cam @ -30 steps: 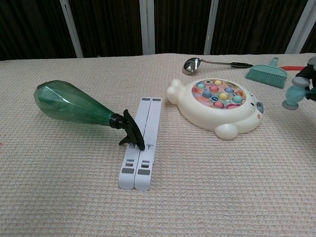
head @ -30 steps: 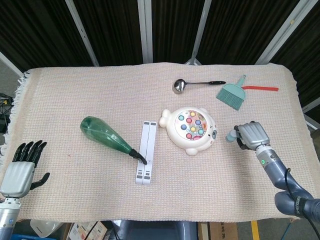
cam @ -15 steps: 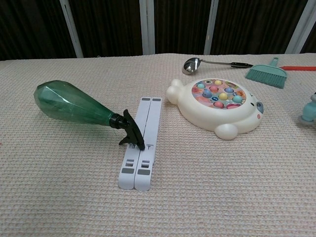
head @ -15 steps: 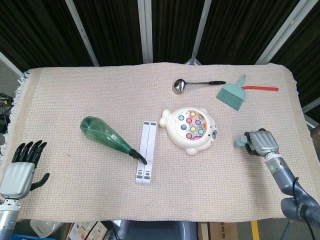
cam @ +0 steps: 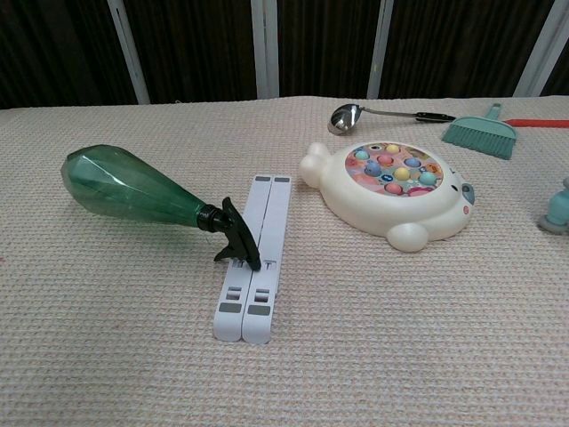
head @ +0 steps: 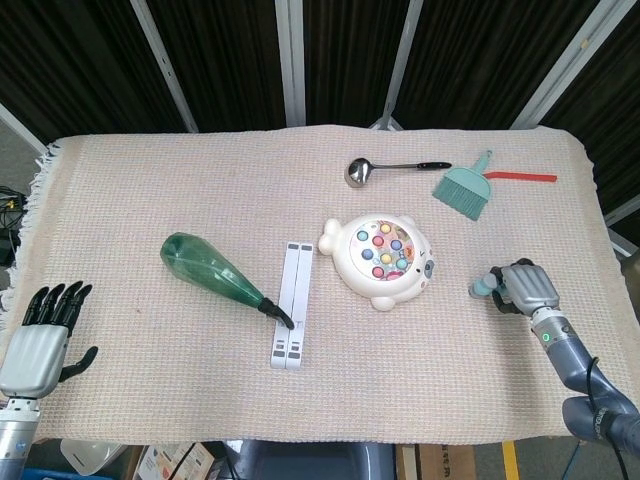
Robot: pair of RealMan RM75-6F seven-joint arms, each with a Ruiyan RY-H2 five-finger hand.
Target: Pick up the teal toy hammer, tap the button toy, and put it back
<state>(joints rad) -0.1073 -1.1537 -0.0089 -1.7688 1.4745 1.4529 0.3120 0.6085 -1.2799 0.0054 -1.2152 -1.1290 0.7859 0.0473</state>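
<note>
Head view: the teal toy hammer (head: 484, 287) is seen low at the desk (head: 150, 180) surface, with its head poking out just to the left of the right robot hand (head: 527, 287), whose fingers are wrapped around the handle. So it's gripped, as far as can be told from above; whether the head is actually resting on the mat can't be made out here. The button toy (head: 380, 259) sits well off to the left of that hand, with a clear gap between them. The left robot hand (head: 45, 335) is parked at the opposite desk edge, fingers apart, nothing held.

Chest view: only the hammer head (cam: 556, 207) is caught at the right frame edge, and it looks planted on the mat, upright. The right robot hand itself is cut off here, so the grip can't be checked from this angle. The button toy (cam: 391, 191) is left of the hammer, not touching it.

Progress, as a guess: with the hammer down by the desk and away from the toy, this could be read as the put-back stage, with only the release and retreat left. It isn't the initial grab, as the hammer was already in hand earlier. No tap can be confirmed from these shots alone.
</note>
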